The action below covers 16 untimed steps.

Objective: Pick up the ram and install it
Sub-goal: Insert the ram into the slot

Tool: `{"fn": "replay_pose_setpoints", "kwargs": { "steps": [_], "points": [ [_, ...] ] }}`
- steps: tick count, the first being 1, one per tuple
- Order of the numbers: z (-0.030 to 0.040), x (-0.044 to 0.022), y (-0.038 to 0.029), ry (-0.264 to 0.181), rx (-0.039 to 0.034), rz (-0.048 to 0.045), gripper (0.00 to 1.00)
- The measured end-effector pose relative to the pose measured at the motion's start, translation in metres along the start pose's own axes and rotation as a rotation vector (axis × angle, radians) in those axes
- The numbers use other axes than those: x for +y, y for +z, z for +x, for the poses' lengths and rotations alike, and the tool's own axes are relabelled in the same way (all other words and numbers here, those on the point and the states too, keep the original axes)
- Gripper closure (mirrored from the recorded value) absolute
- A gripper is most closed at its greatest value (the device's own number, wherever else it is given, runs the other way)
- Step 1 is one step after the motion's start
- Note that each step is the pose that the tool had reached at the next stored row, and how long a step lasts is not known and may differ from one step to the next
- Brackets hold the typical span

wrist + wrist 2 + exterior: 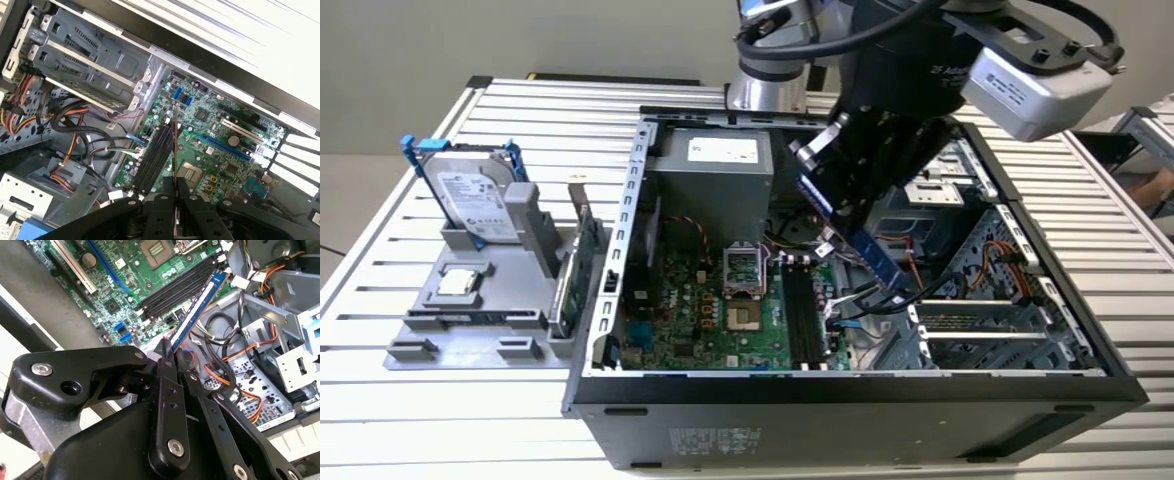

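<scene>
In the exterior view, the gripper (843, 195) is clenched on the ram (878, 258). The ram hangs tilted inside the open case (854, 395), above the motherboard (700, 320) and near its slots (803, 318), not seated.

In the second wrist view, the fingers (167, 390) pinch the middle of the blue ram (197, 307), whose far end points toward the slots (175, 290).

In the first wrist view, the ram (174, 150) shows edge-on, just beside the slots (154, 157).

The ram (197, 307), a thin blue stick, is held slanted above the black slots (175, 290).
</scene>
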State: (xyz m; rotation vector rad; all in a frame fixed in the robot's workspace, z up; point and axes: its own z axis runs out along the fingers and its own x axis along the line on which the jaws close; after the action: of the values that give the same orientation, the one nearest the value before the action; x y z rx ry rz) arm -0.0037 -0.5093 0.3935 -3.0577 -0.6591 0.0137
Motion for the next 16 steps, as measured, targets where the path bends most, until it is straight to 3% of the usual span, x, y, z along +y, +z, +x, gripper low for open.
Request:
{"fn": "replay_pose_setpoints", "kwargs": {
  "steps": [16],
  "points": [
    [0.0000,0.0000,0.0001,0.190,0.0029,0.0011,1.00]
  ]
}}
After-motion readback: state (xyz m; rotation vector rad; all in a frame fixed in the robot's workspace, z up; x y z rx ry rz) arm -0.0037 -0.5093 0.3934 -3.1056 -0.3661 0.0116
